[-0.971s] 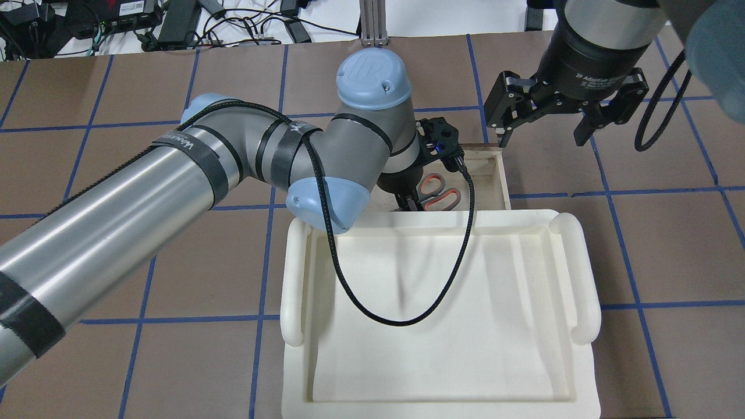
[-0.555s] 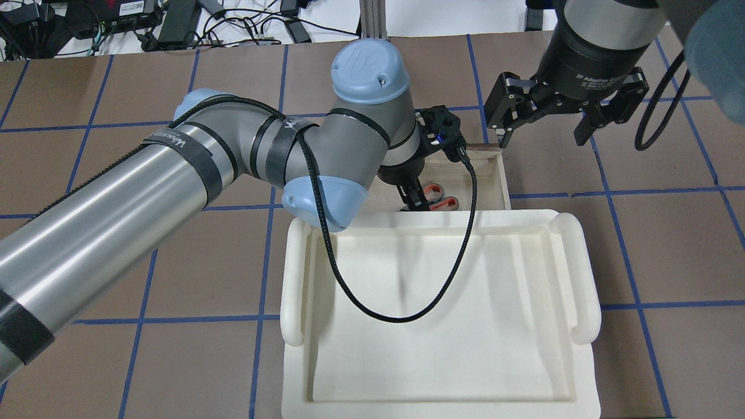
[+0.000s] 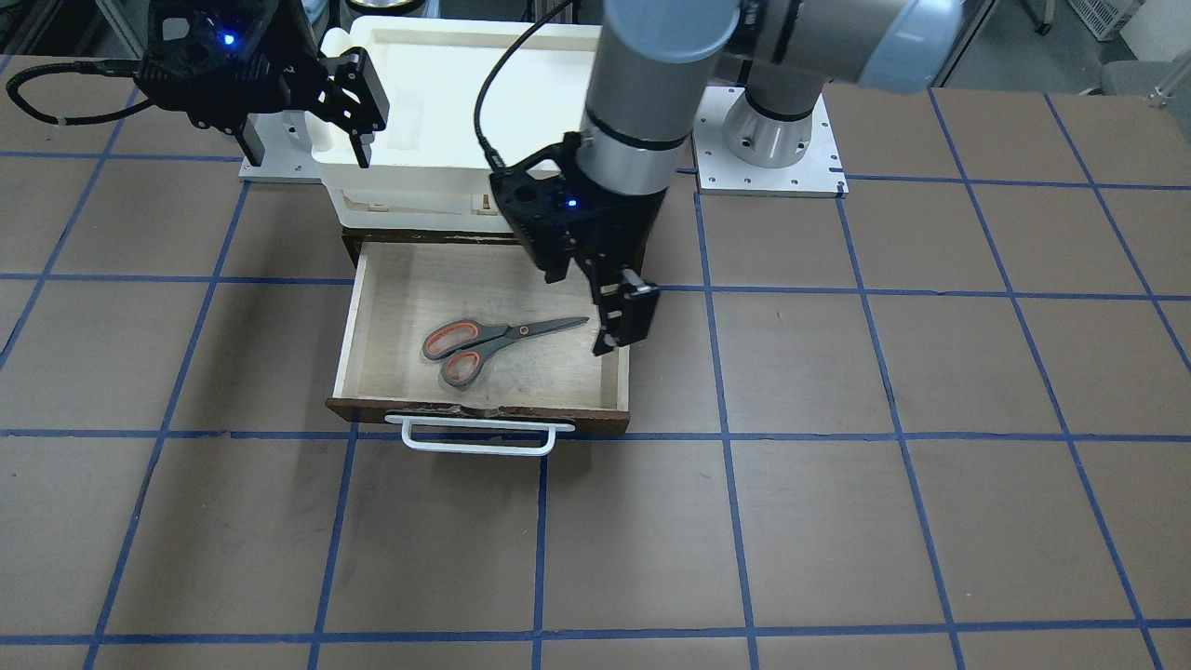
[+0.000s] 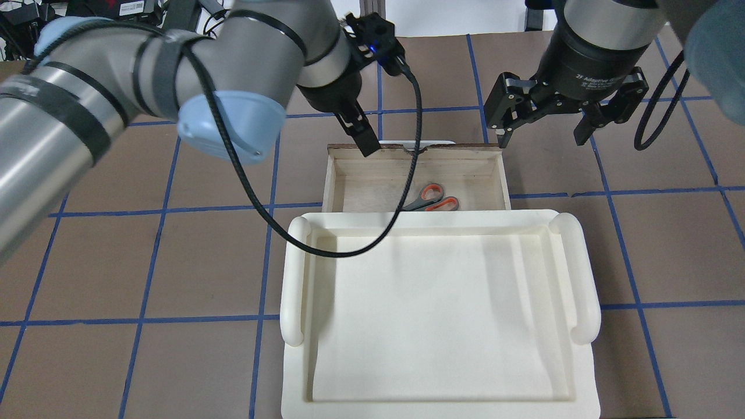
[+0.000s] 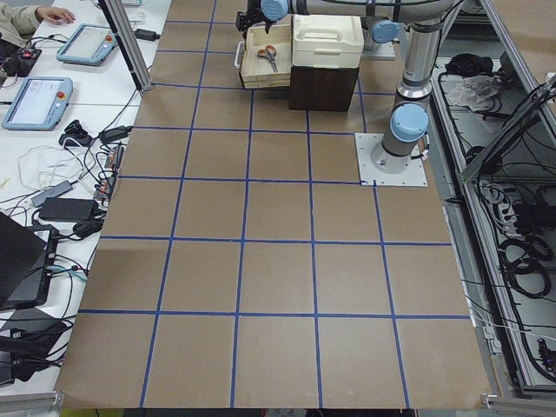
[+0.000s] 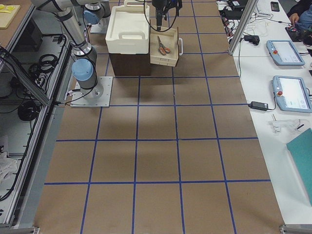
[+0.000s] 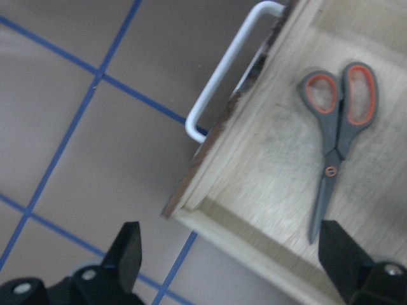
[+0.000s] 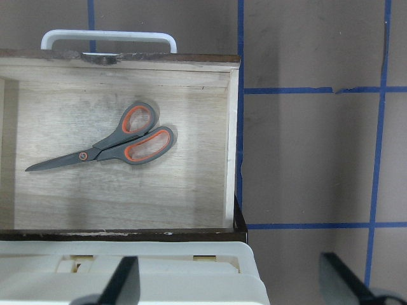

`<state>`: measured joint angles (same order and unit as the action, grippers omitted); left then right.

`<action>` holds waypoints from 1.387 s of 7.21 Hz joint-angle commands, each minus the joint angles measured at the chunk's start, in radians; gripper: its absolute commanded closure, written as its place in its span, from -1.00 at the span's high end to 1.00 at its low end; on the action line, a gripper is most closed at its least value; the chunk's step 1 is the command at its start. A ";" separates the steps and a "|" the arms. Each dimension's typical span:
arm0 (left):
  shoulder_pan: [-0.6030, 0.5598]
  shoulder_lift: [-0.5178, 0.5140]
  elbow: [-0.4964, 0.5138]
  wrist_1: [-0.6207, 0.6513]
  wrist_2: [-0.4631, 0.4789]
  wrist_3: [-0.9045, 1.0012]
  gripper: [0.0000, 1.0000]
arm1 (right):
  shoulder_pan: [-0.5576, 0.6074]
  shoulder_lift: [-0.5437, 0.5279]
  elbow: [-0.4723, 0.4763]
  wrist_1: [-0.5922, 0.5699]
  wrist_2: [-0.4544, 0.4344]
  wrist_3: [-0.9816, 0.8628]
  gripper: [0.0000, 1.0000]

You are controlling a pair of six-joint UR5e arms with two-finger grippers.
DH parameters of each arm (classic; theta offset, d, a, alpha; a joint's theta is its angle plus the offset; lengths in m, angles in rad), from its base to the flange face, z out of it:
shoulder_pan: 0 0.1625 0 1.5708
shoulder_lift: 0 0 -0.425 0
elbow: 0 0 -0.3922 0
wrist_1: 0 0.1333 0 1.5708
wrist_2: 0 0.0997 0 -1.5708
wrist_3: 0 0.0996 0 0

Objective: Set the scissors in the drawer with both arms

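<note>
Now that the left gripper has released and lifted to the drawer's 11 o'clock corner in the overhead view (jaws wide, empty), the scissors lie flat in the open drawer — placement looks done, closing remains. Right gripper, jaws spread and empty, hovers at 1 o'clock. The white bin overhangs the drawer's rear — the left arm's cable droops across it.

L arm: silver-grey tubes, lt-blue rounded joint caps, blk straps wrapped round the links. Blk braided cable comes off the wrist cam block, where a blue LED is lit, 12 o'clock in overhead view. R arm, 1 o'clock: silver tube into a blk collar w/ white lettering "2F Adaptive". R gripper all blk, linked fingers, silver knuckle pins. White sq base plate w/ small screw dots, 12 o'clock in front view.
</note>
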<state>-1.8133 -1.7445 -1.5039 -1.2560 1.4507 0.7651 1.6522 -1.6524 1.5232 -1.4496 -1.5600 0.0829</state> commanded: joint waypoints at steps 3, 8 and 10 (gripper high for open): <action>0.356 0.131 0.037 -0.203 0.003 -0.233 1.00 | 0.000 0.000 0.002 0.000 0.000 0.000 1.00; 0.364 0.171 0.019 -0.286 0.137 -0.565 1.00 | 0.000 0.000 0.002 0.000 -0.002 0.000 1.00; 0.377 0.169 0.017 -0.283 0.096 -0.633 1.00 | 0.000 0.000 0.002 -0.002 0.000 0.000 1.00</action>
<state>-1.4435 -1.5746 -1.4855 -1.5397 1.5771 0.1790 1.6521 -1.6521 1.5248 -1.4508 -1.5605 0.0829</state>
